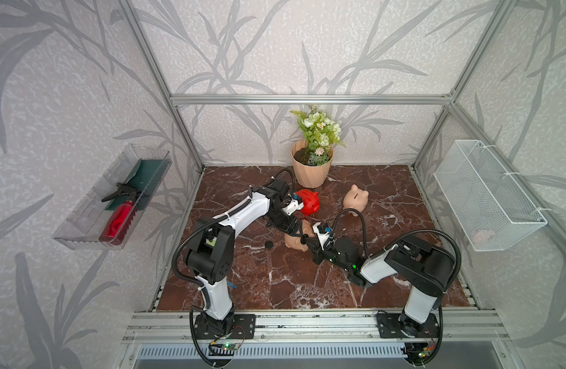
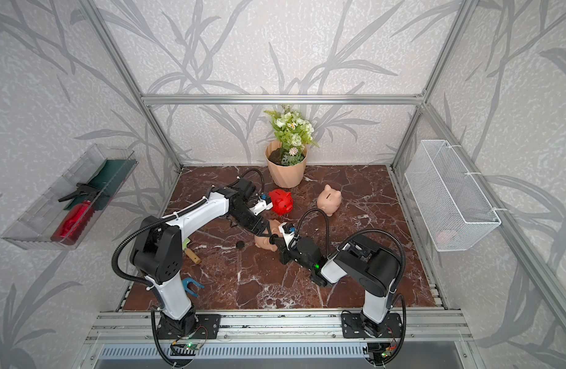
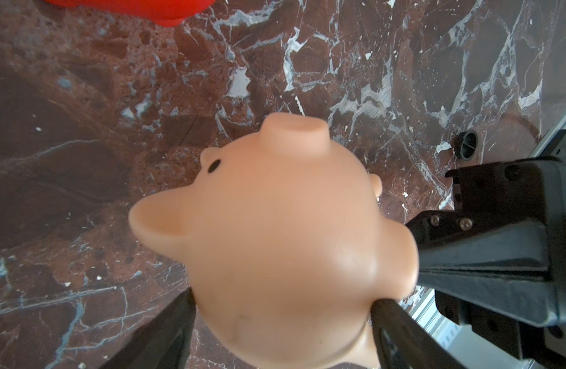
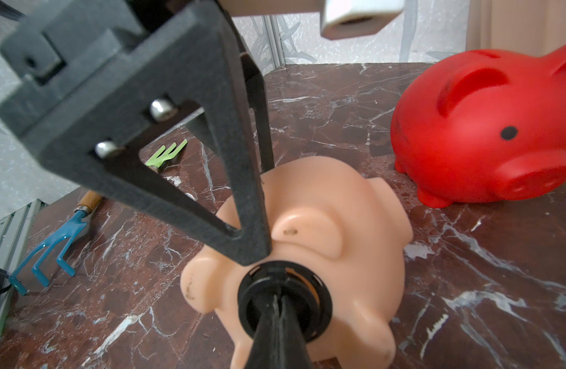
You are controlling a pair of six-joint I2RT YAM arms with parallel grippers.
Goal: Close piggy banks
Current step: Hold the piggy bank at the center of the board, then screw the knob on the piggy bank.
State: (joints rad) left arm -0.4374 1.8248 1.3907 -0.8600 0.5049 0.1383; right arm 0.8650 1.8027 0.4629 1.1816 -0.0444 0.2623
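**Plug at the hole: drive straight along the right tool's axis**

Your peach pig (image 4: 323, 230) lies on its side near the middle of the surface (image 1: 275, 281), with its underside turned toward your right arm. Your left tool (image 3: 281, 300) grasps it across the body, one finger on the belly beside the plug, the other on the back, so it serves as your backstop.

Your right tool (image 4: 277, 297) is clenched, its tips buried in the centre of the black plug (image 4: 325, 303). The plug sits at the mouth of the belly hole (image 4: 304, 277). I cannot tell whether the tips pinch the plug's rib or only press on it.

The hole lies dead ahead of the right tool, on its long axis. A sliver of peach rim shows along one edge of the plug, so I judge it cocked and not fully seated. Push squarely along that axis, into the left tool's hold.

The red pig (image 4: 473, 127) stands just beside. The other peach pig (image 1: 356, 199) stands farther off, near the flowerpot (image 1: 310, 172). A spare plug (image 1: 269, 244) lies loose toward your left arm.
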